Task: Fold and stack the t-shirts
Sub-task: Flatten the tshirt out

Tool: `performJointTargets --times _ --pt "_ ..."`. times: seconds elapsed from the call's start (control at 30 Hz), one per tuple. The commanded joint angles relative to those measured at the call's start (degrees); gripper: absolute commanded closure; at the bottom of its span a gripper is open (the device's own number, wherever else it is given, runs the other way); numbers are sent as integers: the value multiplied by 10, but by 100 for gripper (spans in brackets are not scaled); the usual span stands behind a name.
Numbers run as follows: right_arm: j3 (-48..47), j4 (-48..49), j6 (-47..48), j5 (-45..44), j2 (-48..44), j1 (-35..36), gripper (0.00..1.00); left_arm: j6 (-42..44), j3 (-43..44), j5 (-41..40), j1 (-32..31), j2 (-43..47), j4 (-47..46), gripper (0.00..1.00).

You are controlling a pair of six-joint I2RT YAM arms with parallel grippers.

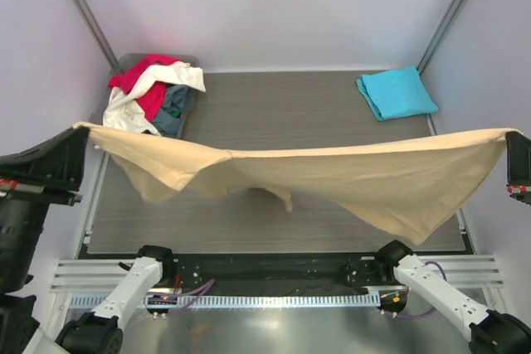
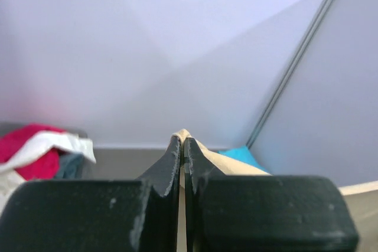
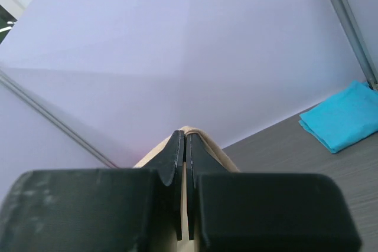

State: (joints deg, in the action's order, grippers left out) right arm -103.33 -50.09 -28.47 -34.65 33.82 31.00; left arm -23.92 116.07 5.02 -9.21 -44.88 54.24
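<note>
- The left gripper (image 2: 183,141) has its jaws pressed tight on one corner of the tan shirt (image 1: 332,173). A little tip of cloth pokes out above the fingertips in the left wrist view.
- The right gripper (image 3: 185,136) does the same. Its jaws are squeezed on the other corner, with tan cloth peeking out.
- The two grippers sit far apart, at the left and right edges of the top view. I think this is to pull the top edge straight so the shirt opens up.
- The tan shirt hangs in the air across the middle of the top view, like washing on a line. It droops toward the table (image 1: 274,113), lowest at the right. It bunches up left of the middle, so it is not flat yet.
- The turquoise shirt (image 1: 397,93) lies folded on the table at the upper right. I think the stack starts there.
- At the upper left, a red shirt (image 1: 139,75), a white shirt (image 1: 170,76) and a dark shirt (image 1: 176,105) sit heaped in the grey bin (image 1: 126,61). They look not folded yet.
</note>
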Motion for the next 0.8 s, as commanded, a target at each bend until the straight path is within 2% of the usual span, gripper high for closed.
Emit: performJointTargets --times 0.0,0.07,0.17,0.23,0.37,0.43,0.47,0.5,0.53,0.57,0.6,0.63,0.7,0.77 --pt "-2 -11 20 -34 32 0 99 24 25 -19 3 -23 -67 100" --pt "-19 -19 30 -65 59 0 99 20 47 -16 2 -48 -70 100" --pt "-40 -33 40 -101 135 5 99 20 116 -5 2 -147 -38 100" --pt "-43 -32 47 -163 195 12 99 13 161 10 2 -233 -12 100" --pt "16 6 86 -237 308 9 99 3 176 10 3 -372 31 100" --pt "38 17 69 -116 371 -85 99 5 143 3 4 -457 25 100" --pt "72 20 51 -51 434 -142 99 8 125 7 6 -499 29 100" --pt "86 32 20 17 463 -209 99 9 133 3 7 -542 39 100" --pt "91 32 14 82 495 -226 99 9 158 12 9 -590 102 99" --pt "81 28 15 102 552 -231 62 10 246 49 10 -707 144 93" --pt "74 20 18 116 570 -230 30 12 284 60 8 -749 187 71" --pt "72 24 28 145 582 -225 2 14 269 57 3 -759 180 56" --pt "83 41 36 161 586 -221 0 17 169 25 -6 -715 135 36" --pt "95 51 47 169 581 -220 0 8 59 14 -10 -645 44 21"
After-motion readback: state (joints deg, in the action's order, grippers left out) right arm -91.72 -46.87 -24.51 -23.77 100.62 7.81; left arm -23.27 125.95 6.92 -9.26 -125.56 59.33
